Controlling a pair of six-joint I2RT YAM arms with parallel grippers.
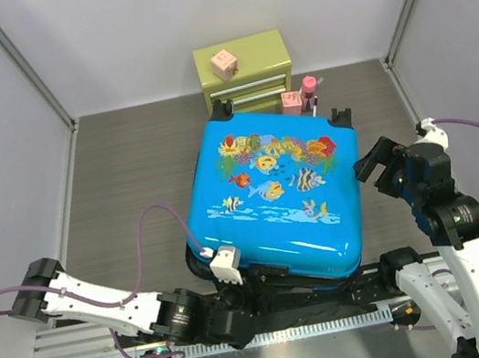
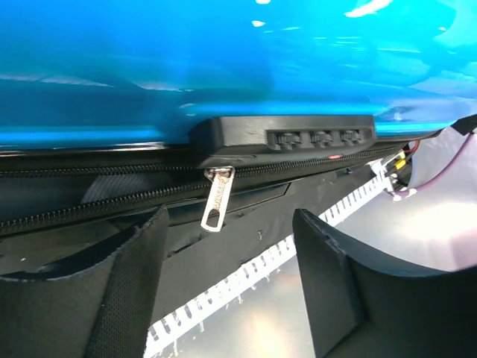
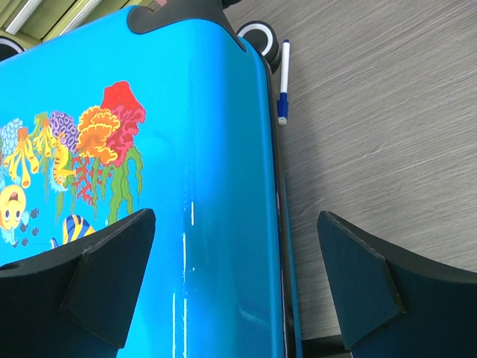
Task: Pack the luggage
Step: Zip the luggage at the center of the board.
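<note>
Left tool (image 2: 229,242) released, fingers apart facing zipper pull (image 2: 216,200) under combination lock (image 2: 313,136) | right tool (image 3: 235,224) released above suitcase's right edge | blue fish-print suitcase (image 1: 270,192) lid-down, flat mid-desk (image 1: 119,181) | pen (image 3: 283,82) by far wheel | green drawer chest (image 1: 244,71) behind

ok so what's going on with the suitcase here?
The suitcase lies closed on the table. The left gripper is at its near edge, open, facing the zipper pull next to the lock, not pinching it yet. The right gripper hovers open over the suitcase's right side, holding nothing. A pen lies loose on the table by a wheel.
</note>
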